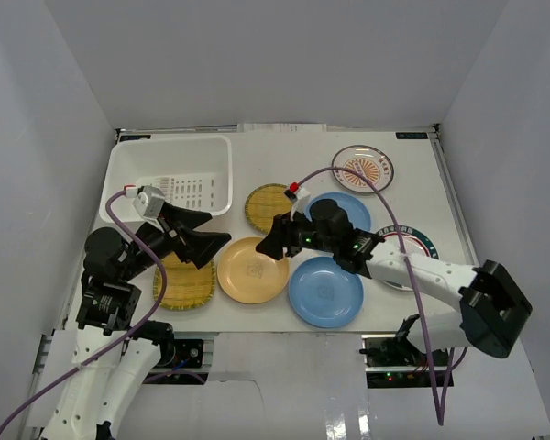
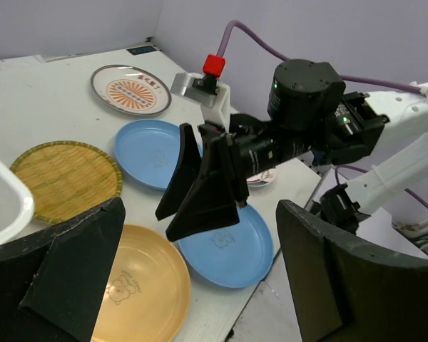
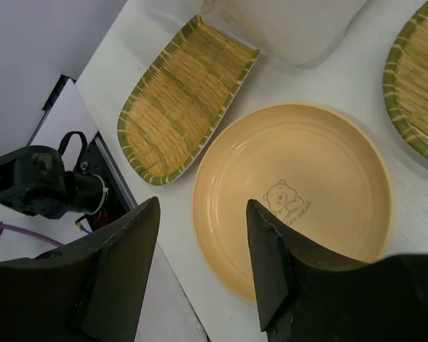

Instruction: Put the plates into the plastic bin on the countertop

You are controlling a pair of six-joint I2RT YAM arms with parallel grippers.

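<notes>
The plastic bin [image 1: 170, 179] stands empty at the countertop's [image 1: 284, 156] back left. Several plates lie flat on the countertop: two yellow woven ones [image 1: 185, 286] [image 1: 268, 206], a plain orange-yellow one [image 1: 252, 270], two light blue [image 1: 325, 291] [image 1: 346, 206], a white one with an orange pattern [image 1: 362, 168], and a green-ringed one [image 1: 420, 246] partly under the right arm. My right gripper [image 3: 203, 206] is open above the orange-yellow plate's [image 3: 299, 178] rim, one finger inside and one outside. My left gripper [image 1: 220, 229] is open and empty, hovering between the bin and the orange-yellow plate [image 2: 135, 292].
The two grippers [image 2: 200, 185] point at each other, close together over the middle of the table. The bin's rim [image 2: 7, 192] lies just behind the left gripper. White walls close in the sides and back. The table's near edge [image 1: 284, 332] runs just in front of the plates.
</notes>
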